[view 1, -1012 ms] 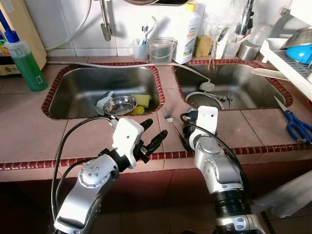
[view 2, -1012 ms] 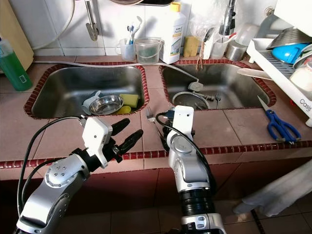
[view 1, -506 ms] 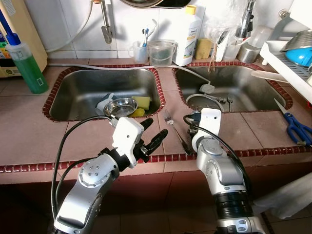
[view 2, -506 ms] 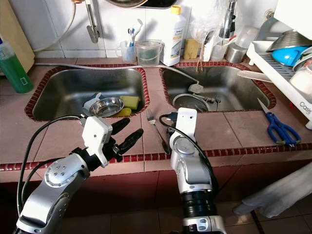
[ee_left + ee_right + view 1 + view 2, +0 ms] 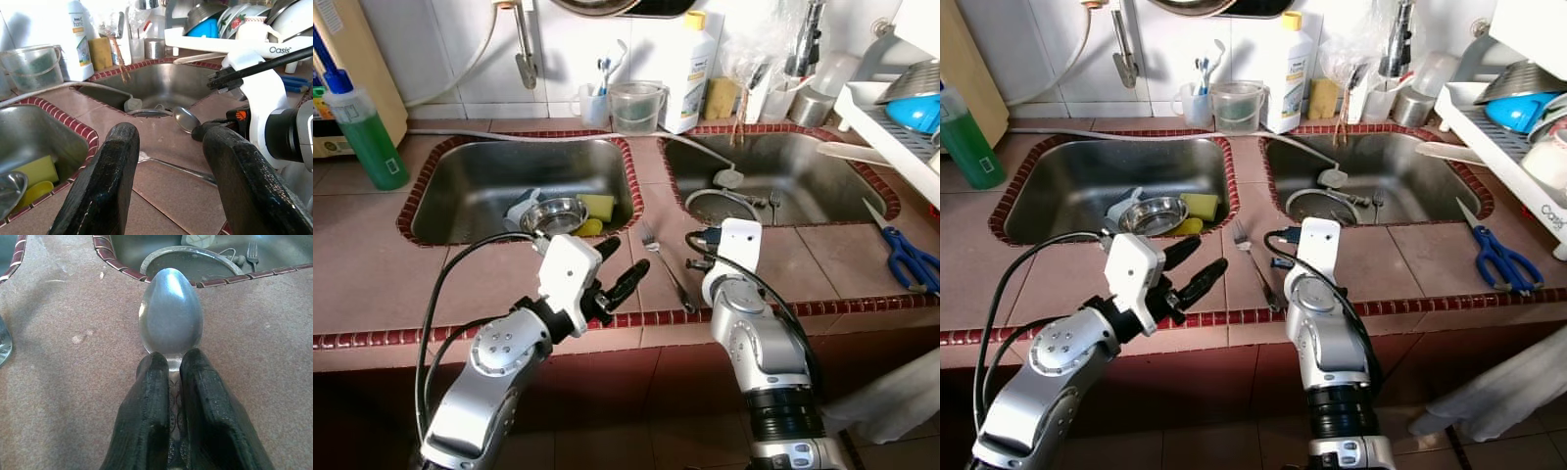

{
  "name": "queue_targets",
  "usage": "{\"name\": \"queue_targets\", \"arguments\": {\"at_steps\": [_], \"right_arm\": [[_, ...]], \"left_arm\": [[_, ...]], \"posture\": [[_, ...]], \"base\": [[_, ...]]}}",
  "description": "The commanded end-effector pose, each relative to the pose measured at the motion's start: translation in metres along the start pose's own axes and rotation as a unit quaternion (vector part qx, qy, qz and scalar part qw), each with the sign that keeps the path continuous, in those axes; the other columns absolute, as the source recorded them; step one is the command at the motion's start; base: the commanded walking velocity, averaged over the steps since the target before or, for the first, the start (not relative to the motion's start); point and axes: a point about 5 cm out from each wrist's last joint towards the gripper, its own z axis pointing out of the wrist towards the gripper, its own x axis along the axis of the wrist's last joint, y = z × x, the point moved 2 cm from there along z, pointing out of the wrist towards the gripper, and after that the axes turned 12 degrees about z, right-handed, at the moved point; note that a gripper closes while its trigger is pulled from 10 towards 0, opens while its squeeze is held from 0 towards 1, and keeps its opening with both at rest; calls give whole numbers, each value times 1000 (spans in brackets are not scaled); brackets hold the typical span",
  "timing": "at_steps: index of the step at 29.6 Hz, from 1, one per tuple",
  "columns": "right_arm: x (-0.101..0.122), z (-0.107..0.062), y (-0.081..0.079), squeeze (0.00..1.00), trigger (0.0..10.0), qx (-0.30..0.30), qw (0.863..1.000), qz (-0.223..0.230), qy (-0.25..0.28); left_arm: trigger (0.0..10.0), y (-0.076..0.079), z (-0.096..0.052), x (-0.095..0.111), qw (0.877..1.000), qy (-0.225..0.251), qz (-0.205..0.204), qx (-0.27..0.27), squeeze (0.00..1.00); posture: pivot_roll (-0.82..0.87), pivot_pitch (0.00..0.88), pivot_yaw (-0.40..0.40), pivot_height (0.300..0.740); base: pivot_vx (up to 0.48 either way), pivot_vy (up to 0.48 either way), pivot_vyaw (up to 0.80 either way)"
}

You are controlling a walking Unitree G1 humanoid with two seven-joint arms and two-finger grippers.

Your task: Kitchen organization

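Holding a spoon over the counter, tidy-up barely started.
Right gripper (image 5: 171, 377) has its fingers pinched tight on the neck of the spoon (image 5: 171, 316), bowl pointing toward the right sink (image 5: 822, 162), just above the tiled counter (image 5: 372, 264) near that sink's front rim. Left gripper (image 5: 617, 269) hangs with fingers spread, gripping nothing, over the counter's front edge. Still to sort, by my read: fork (image 5: 664, 262) lying on the counter between the sinks, steel bowl (image 5: 553, 213) and sponges in the left sink (image 5: 480, 176), a fork in the right sink, scissors (image 5: 906, 255) at the far right. Versus a second ago: right wrist sits slightly further right, off the fork, which now lies fully exposed; left arm unchanged; small camera shift.
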Motion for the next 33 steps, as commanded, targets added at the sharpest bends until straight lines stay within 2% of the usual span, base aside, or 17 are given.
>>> {"name": "queue_targets", "arguments": {"at_steps": [1,14,22,33], "right_arm": [[-31,3,22,0,0,-47,996,-4,-70],[-26,4,23,0,0,-46,998,3,-49],[-5,2,21,0,0,-37,998,40,11],[15,1,17,0,0,-13,993,98,60]], "left_arm": [[10000,-2,1,5,1000,7,4,0,0],[10000,-3,1,5,1000,6,6,1,0],[10000,-2,2,5,1000,8,5,-1,0],[10000,0,3,5,1000,9,5,-4,0]], "posture": [[-93,91,-2,703],[-91,83,-3,703],[-93,74,-4,703],[-94,63,-7,703]], "base": [[0,0,0],[0,0,0],[0,0,0],[0,0,0]]}}
